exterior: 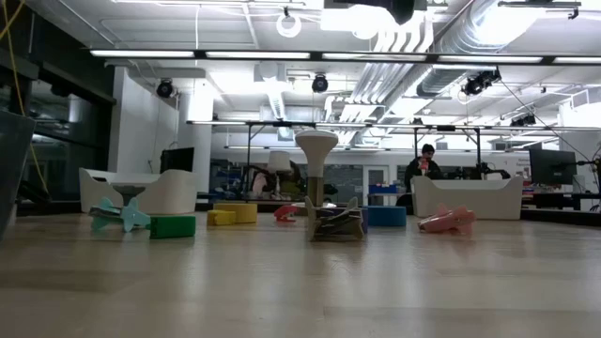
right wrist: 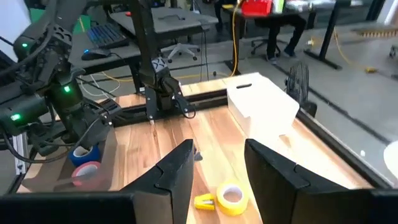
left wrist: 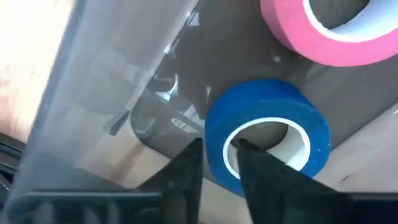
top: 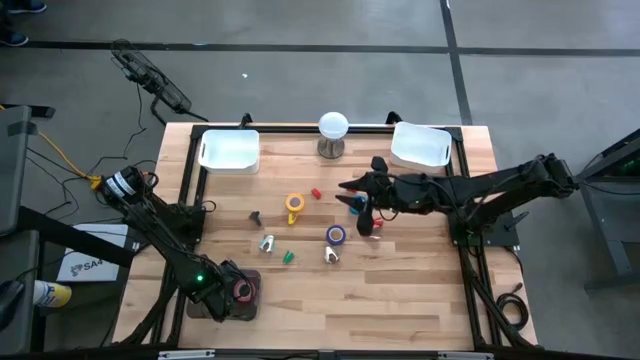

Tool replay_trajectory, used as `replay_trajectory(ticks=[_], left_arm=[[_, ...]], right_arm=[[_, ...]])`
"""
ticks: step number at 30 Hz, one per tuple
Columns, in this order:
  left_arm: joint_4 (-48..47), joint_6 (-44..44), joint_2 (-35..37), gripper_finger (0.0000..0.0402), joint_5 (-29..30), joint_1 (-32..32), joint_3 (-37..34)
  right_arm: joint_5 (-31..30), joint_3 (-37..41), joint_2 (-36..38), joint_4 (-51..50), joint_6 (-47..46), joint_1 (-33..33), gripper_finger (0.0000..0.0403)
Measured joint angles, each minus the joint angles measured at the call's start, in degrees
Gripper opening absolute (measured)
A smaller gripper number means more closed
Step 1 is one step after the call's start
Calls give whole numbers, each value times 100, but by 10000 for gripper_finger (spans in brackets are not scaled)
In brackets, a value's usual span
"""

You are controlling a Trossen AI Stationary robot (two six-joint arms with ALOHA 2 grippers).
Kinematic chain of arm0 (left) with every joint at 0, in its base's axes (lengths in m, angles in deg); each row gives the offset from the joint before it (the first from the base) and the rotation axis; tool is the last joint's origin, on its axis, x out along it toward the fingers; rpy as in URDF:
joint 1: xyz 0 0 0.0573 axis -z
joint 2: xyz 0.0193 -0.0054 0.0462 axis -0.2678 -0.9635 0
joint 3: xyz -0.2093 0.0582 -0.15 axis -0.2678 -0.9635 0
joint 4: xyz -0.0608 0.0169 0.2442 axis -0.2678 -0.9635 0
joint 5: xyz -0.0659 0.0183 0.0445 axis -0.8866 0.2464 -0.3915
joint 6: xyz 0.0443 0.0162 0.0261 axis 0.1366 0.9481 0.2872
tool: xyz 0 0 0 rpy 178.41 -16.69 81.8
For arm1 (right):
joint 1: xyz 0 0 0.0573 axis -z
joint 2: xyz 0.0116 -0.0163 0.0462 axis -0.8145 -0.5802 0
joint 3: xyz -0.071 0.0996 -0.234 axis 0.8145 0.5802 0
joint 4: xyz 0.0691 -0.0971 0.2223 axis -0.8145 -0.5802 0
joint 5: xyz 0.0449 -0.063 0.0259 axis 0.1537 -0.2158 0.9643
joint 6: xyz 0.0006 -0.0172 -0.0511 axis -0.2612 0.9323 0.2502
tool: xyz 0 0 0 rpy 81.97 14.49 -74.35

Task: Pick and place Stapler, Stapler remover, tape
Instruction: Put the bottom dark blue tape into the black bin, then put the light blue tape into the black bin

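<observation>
**Wooden desk, blue roll at the tray**

Pale planks make up the desk point(top: 400, 290), framed by dark rails, with open workshop floor around it; at its near left corner lies a dark tray point(left wrist: 155, 93), and the left claw point(left wrist: 217, 177) is down in it at the wall of the blue tape point(left wrist: 267, 134); whether it is pinching that roll or has let go, I cannot tell. The blue roll lies flat on the tray floor just beside the pink tape point(left wrist: 323, 31), the two apart by a sliver.

The step in hand looks like setting the blue roll down; to do it well, let go only once the roll sits flat, then rise straight up, so that it is neither dragged along nor tipped against the pink one; keep clear of the tray's wall on the way out.

The right claw point(right wrist: 217, 180) hangs released and empty over the middle of the desk, waiting above the loose things.

Counted: five rolls of tape, namely blue and pink in the tray, yellow tape, purple tape and light-blue tape out on the desk; two white bins point(top: 229, 150) at the far edge; one white lamp-like stand point(top: 333, 130) between them; one tray. Several small coloured and silvery pieces lie mid-desk, too small to say which is stapler or remover.
</observation>
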Motion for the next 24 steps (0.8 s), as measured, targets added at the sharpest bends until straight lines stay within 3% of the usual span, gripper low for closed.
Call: replay_trajectory(ticks=[6,11,18,24], left_arm=[[77,0,67,171,-196,0,2],[98,-40,327,186,-237,-2,9],[113,-375,974,187,-254,-2,9],[146,-738,1704,188,-65,-2,9]], right_arm=[[168,0,0,-186,-244,126,135],[393,-22,13,-278,-175,247,135],[374,-771,-54,-2138,-270,578,140],[513,-1151,-210,-3796,-1200,1210,179]])
